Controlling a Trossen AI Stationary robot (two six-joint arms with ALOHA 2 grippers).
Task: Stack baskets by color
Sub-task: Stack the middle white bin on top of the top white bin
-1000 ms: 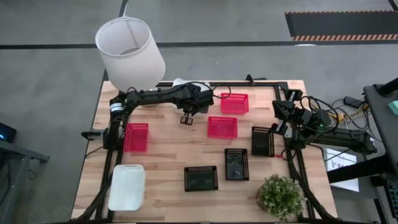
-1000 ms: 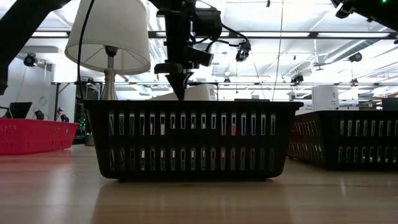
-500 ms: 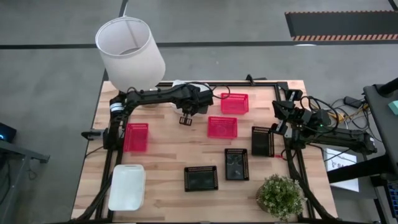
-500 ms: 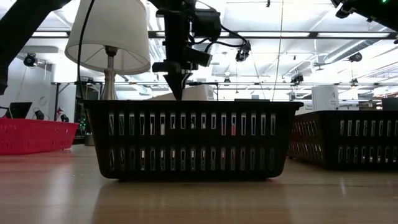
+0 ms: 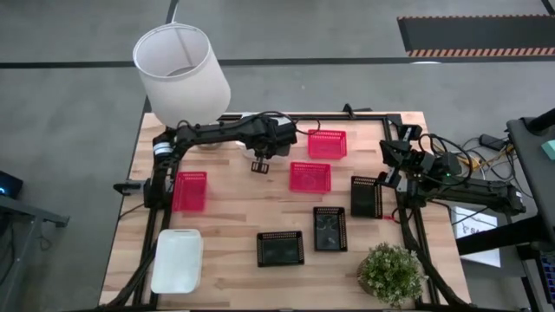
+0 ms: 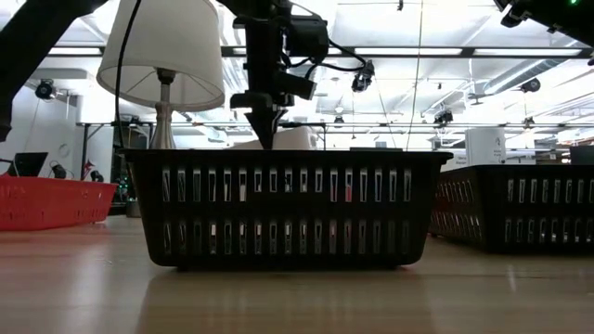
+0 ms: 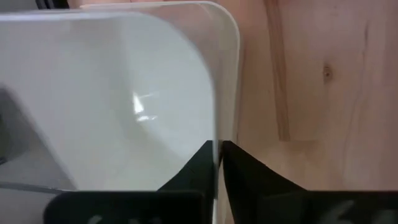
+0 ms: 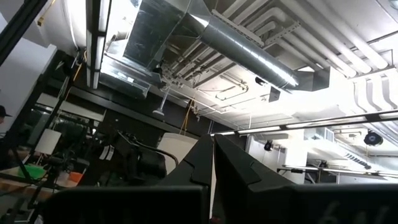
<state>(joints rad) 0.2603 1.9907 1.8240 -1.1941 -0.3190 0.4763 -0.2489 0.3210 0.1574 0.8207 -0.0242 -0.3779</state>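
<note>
**Left hand pinching a white basket at the far edge**

I'm looking down on a pale wooden worktop (image 5: 243, 208) with a grey floor around it. Nearest me sit a white basket (image 5: 178, 260) on the left and a small potted plant (image 5: 391, 273) on the right. Between them lies a black basket (image 5: 280, 248), with a second black basket (image 5: 330, 228) just beside it and a third (image 5: 366, 196) a little farther back to the right.

Farther in, a red basket (image 5: 190, 191) rests by the left arm's base. Another red basket (image 5: 310, 176) lies mid-worktop, and a third (image 5: 327, 143) sits behind it.

Beyond those, my left hand (image 5: 258, 165) hangs over the far part of the worktop. In its wrist view the fingers (image 7: 239, 171) are clenched on the thin rim of another white basket (image 7: 112, 99), bare wood beside it.

My right hand (image 5: 388, 149) waits at the far right edge, clenched on nothing, its wrist view aimed at the ceiling ducts. A white lampshade (image 5: 180, 65) stands at the far left corner.
</note>
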